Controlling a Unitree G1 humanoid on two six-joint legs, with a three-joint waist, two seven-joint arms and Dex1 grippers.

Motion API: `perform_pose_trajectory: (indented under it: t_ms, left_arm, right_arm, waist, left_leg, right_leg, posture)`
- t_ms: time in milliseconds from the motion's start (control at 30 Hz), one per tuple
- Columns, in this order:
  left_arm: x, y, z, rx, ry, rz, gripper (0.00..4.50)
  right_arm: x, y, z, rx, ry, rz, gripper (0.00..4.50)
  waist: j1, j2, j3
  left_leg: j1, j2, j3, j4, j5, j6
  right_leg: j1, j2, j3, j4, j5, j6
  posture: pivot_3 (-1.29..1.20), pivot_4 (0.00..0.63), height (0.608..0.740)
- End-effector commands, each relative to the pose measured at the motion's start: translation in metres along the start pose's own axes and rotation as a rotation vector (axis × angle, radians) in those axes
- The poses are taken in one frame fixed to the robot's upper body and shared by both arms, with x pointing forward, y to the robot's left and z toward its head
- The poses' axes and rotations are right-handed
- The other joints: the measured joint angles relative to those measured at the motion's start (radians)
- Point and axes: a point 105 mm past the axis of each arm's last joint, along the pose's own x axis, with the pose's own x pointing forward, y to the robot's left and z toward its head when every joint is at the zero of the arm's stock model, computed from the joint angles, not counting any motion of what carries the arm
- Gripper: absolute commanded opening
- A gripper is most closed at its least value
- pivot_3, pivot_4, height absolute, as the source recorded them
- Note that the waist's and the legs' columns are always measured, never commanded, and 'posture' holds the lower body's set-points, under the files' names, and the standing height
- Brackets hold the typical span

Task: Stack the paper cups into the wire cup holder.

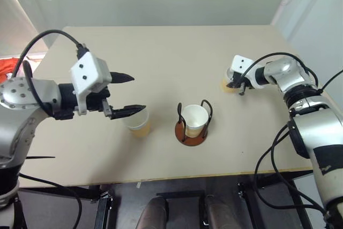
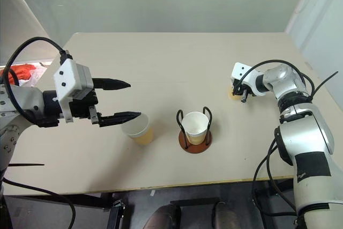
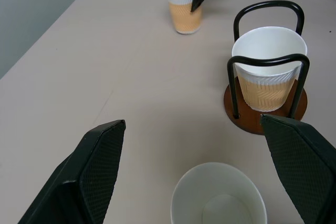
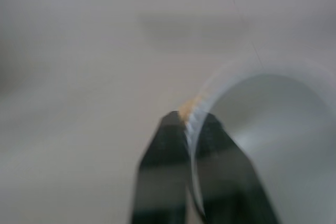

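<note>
Pinching the far cup's [image 3: 184, 10] rim, right gripper [image 1: 240, 85] risks crumpling it; left gripper [image 1: 124, 94] spread above near cup [image 1: 136, 122]; holder [image 1: 193, 124] between.

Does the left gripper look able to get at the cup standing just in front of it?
Probably yes. The left gripper is open, its fingers spread to either side above the nearest paper cup, and nothing lies between them. The wire cup holder stands apart beside it.
</note>
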Motion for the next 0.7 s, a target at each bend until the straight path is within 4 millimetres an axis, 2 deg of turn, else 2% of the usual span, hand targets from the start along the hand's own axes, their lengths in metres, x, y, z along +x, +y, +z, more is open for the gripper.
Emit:
perform_pose_trajectory:
  t_ms: [33,67,200,300,367,433,500,667,700]
  left_arm:
    - [-0.007,0.004,0.011,0.05,-0.012,0.036,4.5]
    - [-0.007,0.005,0.011,0.051,-0.011,0.037,4.5]
    - [-0.018,0.007,0.011,0.05,-0.003,0.024,4.5]
    - [-0.027,0.004,0.012,0.045,-0.01,-0.008,4.5]
    - [-0.032,0.001,0.015,0.04,-0.032,-0.029,4.5]
    - [-0.036,-0.002,0.015,0.036,-0.043,-0.045,4.5]
    - [-0.037,-0.003,0.015,0.034,-0.045,-0.048,4.5]
    - [-0.037,-0.005,0.013,0.03,-0.041,-0.051,4.5]
    - [-0.037,-0.005,0.012,0.029,-0.039,-0.052,4.5]
  right_arm:
    - [-0.019,-0.014,0.026,-0.048,-0.088,-0.008,0.08]
    - [-0.025,-0.014,0.033,-0.064,-0.118,0.016,0.08]
    - [-0.06,-0.018,0.085,-0.169,-0.332,0.112,0.08]
    - [-0.081,-0.003,0.119,-0.303,-0.46,0.242,0.08]
    - [-0.087,0.018,0.137,-0.409,-0.504,0.315,0.08]
    - [-0.09,0.047,0.143,-0.5,-0.511,0.408,0.08]
    - [-0.094,0.065,0.144,-0.534,-0.513,0.469,0.08]
    - [-0.094,0.09,0.135,-0.579,-0.47,0.55,0.08]
    - [-0.094,0.092,0.134,-0.58,-0.465,0.558,0.08]
  waist:
    - [0.0,0.0,0.0]
    - [0.0,0.0,0.0]
    - [0.0,0.001,0.0]
    - [-0.006,0.001,0.0]
    - [-0.007,0.0,0.0]
    - [-0.007,0.0,0.0]
    - [-0.005,0.0,0.0]
    - [-0.004,0.0,0.0]
    - [-0.005,0.0,0.0]
  left_leg:
    - [0.0,0.0,0.0,0.0,0.0,0.0]
    - [0.0,0.0,0.0,0.0,0.0,0.0]
    - [-0.001,0.0,0.001,-0.001,0.0,0.0]
    - [-0.002,0.001,0.001,-0.001,-0.001,-0.002]
    - [-0.001,0.002,0.001,-0.002,-0.001,-0.003]
    - [-0.001,0.004,0.0,-0.001,0.0,-0.008]
    - [-0.001,0.007,0.0,0.001,0.003,-0.014]
    - [0.0,0.011,0.0,0.002,0.002,-0.012]
    - [0.0,0.012,0.0,0.002,-0.002,-0.005]
  right_leg:
    - [0.0,0.0,0.0,0.0,0.0,0.0]
    - [0.0,0.0,0.0,0.0,0.0,0.0]
    - [-0.002,0.0,0.0,0.0,0.0,0.0]
    - [-0.003,0.003,0.0,-0.001,-0.001,-0.002]
    - [-0.002,0.004,0.0,-0.001,-0.002,-0.004]
    - [-0.001,0.007,0.0,-0.001,-0.003,-0.005]
    - [0.002,0.011,0.001,-0.002,-0.005,-0.008]
    - [0.003,0.014,0.003,-0.002,-0.01,-0.016]
    - [0.003,0.015,0.003,-0.001,-0.009,-0.016]
  posture:
    - [0.0,0.15,0.74]
    - [0.0,0.15,0.74]
    - [0.0,0.15,0.74]
    - [0.0,0.15,0.74]
    - [0.0,0.15,0.74]
    - [0.0,0.15,0.74]
    - [0.0,0.15,0.74]
    - [0.0,0.15,0.74]
    - [0.0,0.15,0.74]
